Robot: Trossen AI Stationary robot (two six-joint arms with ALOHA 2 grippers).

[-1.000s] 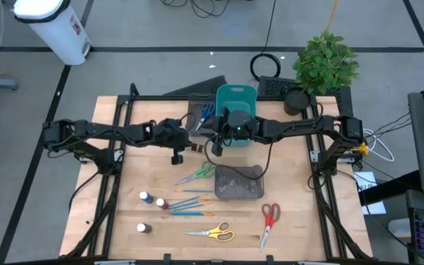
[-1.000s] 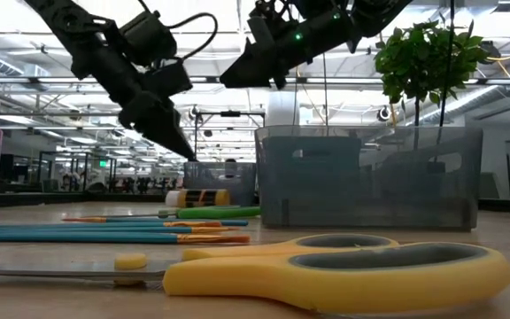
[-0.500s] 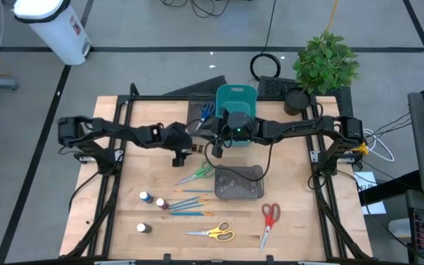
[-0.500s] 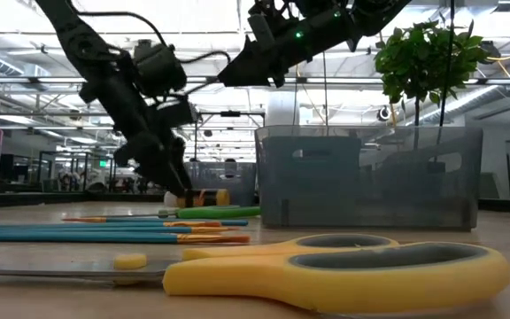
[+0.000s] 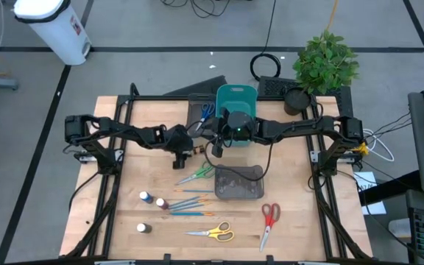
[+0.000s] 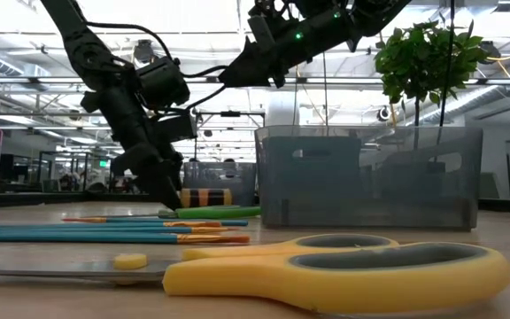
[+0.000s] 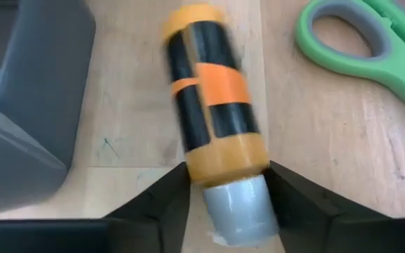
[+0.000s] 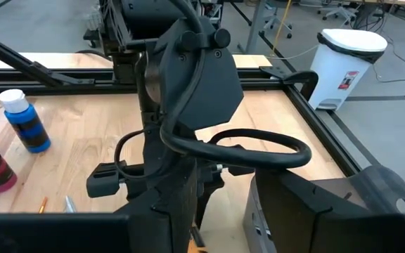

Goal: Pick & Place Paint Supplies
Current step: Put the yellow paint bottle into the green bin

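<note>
Down comes the left tool (image 5: 178, 156) from above, now low over the counter (image 5: 300, 213) beside the green scissors (image 5: 199, 174). Low view: its tip is nearly at the wood by the white-capped orange bottle (image 6: 204, 197). Left wrist: fingers spread, straddling the bottle's cap end; lying round, it may roll or squirt out. Right tool (image 5: 216, 146) hovers, fingers unclear.

Wooden table (image 5: 293, 221) under scissors (image 5: 213, 232), brushes (image 5: 190, 206), paint bottles (image 5: 145, 197), grey trays (image 5: 238, 182).
</note>
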